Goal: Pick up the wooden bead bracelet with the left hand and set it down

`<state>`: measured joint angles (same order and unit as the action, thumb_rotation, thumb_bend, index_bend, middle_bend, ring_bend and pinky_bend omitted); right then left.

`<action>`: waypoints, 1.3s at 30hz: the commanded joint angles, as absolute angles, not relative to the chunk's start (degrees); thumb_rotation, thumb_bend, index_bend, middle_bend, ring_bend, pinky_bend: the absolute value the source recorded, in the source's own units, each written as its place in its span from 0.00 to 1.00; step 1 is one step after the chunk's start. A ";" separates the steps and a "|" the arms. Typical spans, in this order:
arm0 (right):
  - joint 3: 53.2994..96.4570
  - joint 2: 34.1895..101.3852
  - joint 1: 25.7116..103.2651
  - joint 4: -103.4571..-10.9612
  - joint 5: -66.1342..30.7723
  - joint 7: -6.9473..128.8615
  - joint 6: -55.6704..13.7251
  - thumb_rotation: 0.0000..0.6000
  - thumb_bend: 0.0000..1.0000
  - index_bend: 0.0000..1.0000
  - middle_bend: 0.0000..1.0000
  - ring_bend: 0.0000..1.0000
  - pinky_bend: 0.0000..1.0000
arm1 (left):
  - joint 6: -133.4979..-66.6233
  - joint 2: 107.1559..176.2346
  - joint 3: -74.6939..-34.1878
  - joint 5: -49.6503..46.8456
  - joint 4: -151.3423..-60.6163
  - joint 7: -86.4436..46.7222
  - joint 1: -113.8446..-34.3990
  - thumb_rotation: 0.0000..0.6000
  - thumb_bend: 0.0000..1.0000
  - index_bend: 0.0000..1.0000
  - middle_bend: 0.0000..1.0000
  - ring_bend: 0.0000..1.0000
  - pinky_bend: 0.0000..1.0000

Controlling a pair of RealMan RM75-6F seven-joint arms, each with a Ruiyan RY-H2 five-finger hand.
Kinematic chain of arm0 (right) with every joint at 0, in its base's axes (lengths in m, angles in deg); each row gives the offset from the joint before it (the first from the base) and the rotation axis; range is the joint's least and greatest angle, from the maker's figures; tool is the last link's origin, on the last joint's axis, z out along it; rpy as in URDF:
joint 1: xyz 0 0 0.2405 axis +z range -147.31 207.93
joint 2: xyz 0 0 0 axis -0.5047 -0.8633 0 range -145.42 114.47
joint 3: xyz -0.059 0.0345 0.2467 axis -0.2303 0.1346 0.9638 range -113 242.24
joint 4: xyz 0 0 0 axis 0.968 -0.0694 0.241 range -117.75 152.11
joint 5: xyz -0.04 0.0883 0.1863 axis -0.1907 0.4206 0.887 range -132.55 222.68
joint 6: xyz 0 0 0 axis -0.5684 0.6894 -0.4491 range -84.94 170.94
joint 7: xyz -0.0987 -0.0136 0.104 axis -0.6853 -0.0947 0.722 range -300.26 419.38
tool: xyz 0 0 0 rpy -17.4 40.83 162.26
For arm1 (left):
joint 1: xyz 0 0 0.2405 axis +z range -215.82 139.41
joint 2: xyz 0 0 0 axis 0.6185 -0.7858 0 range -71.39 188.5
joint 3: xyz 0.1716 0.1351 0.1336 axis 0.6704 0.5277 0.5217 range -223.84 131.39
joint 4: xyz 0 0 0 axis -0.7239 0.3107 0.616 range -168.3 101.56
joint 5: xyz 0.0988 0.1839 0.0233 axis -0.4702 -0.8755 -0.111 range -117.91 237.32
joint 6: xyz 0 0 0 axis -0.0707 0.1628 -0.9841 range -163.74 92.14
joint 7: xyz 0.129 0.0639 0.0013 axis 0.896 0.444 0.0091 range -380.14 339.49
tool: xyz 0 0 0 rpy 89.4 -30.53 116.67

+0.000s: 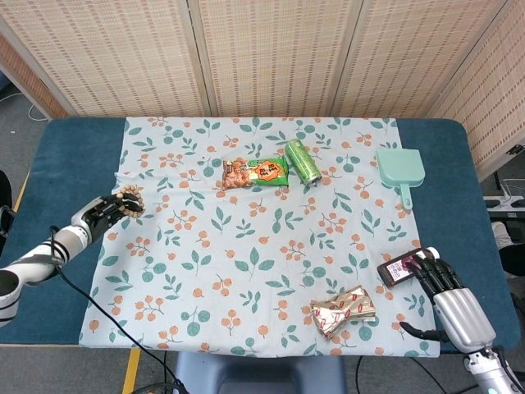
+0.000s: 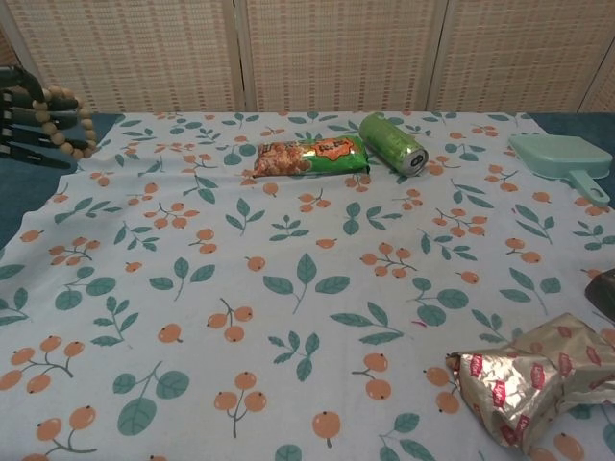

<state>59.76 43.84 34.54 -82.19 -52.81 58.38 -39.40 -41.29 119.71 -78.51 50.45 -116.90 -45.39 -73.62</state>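
Observation:
The wooden bead bracelet (image 1: 128,200) (image 2: 64,127) is a loop of pale round beads hanging from the fingers of my left hand (image 1: 102,215) (image 2: 24,115), lifted above the left edge of the floral cloth. My left hand grips it with dark fingers curled through the loop. My right hand (image 1: 449,289) lies at the table's right front, fingers spread beside a dark packet (image 1: 399,268), holding nothing. The chest view does not show the right hand.
On the floral cloth (image 1: 262,246) lie an orange-green snack bag (image 1: 255,173), a green can (image 1: 302,161) on its side, a mint dustpan (image 1: 401,169) at the right, and a crumpled silver wrapper (image 1: 343,310) near the front. Blue table edge (image 1: 74,156) borders the cloth.

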 commanded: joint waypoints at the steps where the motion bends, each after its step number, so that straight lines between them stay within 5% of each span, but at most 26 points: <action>1: 59.71 43.92 34.63 -82.25 -52.78 58.20 -39.15 0.69 0.10 0.00 0.00 0.00 0.00 | -50.02 122.42 -78.79 40.51 -121.45 -42.18 -70.73 0.57 0.60 0.43 0.46 0.24 0.00; 11: 59.73 43.69 34.45 -82.31 -52.91 58.63 -39.65 0.69 0.10 0.00 0.00 0.00 0.00 | -51.60 125.37 -76.03 36.82 -120.55 -46.97 -70.98 0.43 0.52 0.47 0.44 0.23 0.00; 26: 59.91 43.93 34.47 -82.33 -52.42 58.30 -39.38 0.69 0.10 0.00 0.00 0.00 0.00 | -50.25 124.60 -72.43 35.49 -119.14 -51.94 -74.16 0.51 0.52 0.59 0.44 0.23 0.00; 39: 59.97 43.88 34.33 -82.43 -52.43 58.17 -39.65 0.69 0.10 0.00 0.00 0.00 0.00 | -50.85 124.25 -71.35 33.04 -119.55 -54.59 -74.55 0.55 0.56 0.60 0.44 0.23 0.00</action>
